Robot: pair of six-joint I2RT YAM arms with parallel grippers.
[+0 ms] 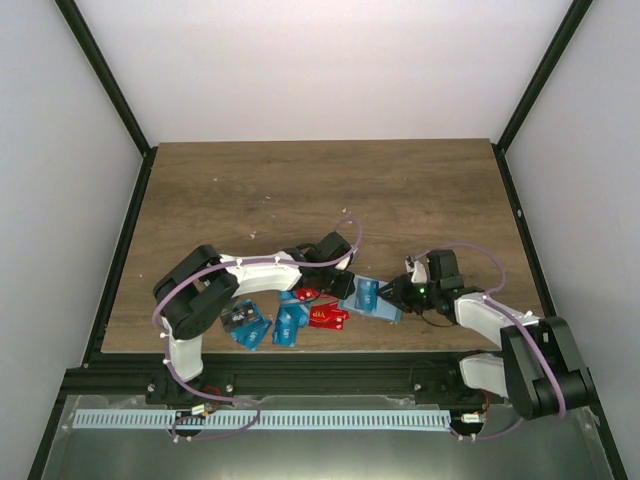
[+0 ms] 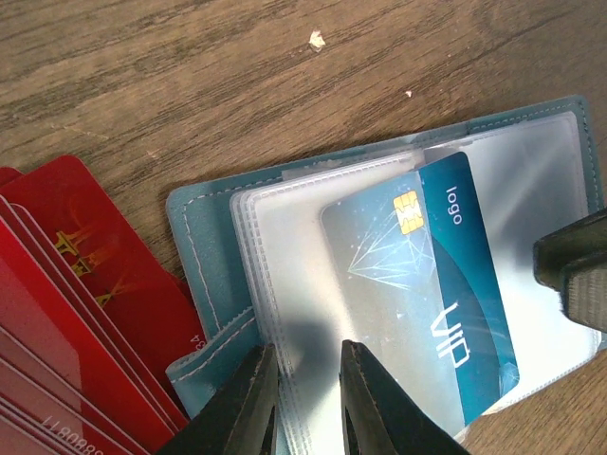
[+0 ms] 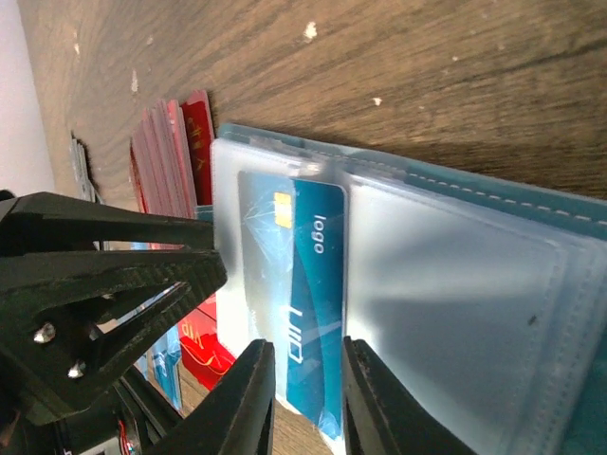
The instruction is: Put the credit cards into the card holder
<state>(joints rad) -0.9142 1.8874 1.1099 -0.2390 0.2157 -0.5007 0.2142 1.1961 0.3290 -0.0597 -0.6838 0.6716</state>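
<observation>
Two dark fingers [image 2: 256,403] of the left gripper [image 2: 308,403] are pinching the card holder's [image 2: 204,237] clear sleeves. Right gripper [image 3: 308,398], jaws narrow, is straddling a blue card [image 3: 308,294] half inside; whether it grips, I cannot tell. Next: push it home. All three views are showing loose cards [image 1: 290,322] beyond.

**A Robot Test Cell, Not a Home or Shop**

This looks like a lab bench built for robot trials. A wood-grain table [image 1: 320,190] sits boxed in by plain white walls [image 1: 300,60] with black frame posts [image 1: 105,80] at the corners. Two arms are bolted to a metal rail [image 1: 300,378] along the near edge, their cables looping loose. A slotted cable duct [image 1: 260,420] runs below the rail. Nothing domestic stands around it.
</observation>
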